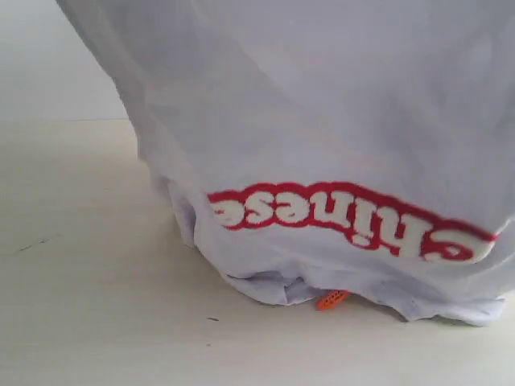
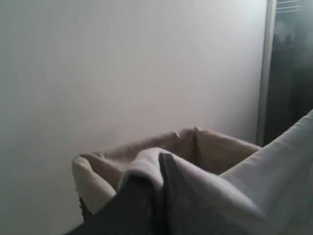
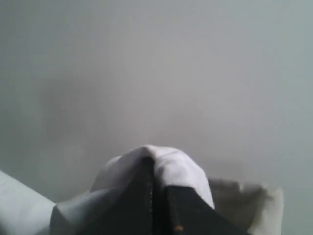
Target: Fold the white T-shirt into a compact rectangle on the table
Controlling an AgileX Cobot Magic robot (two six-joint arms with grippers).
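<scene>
Two grippers hold the white T-shirt (image 1: 322, 96) up off the table (image 1: 72, 273). Only its lower end is bunched on the surface, middle to right in the exterior view. On the left the tabletop runs wide and bare up to the wall (image 1: 48, 64). Next, the left gripper (image 2: 156, 188) is pinched tight on a fold of shirt cloth, with a lined basket (image 2: 205, 144) behind it. The red-outlined lettering (image 1: 346, 217) hangs upside down, and a small orange tag (image 1: 331, 300) pokes out under the heap. The right gripper (image 3: 151, 193) is likewise clamped on cloth. The step looks like covering the basket with the cloth. It calls for pulling the pinches apart until the held edge is taut, then lowering evenly over the basket. The shirt's right edge runs out of frame, so I can't tell what room is there.
</scene>
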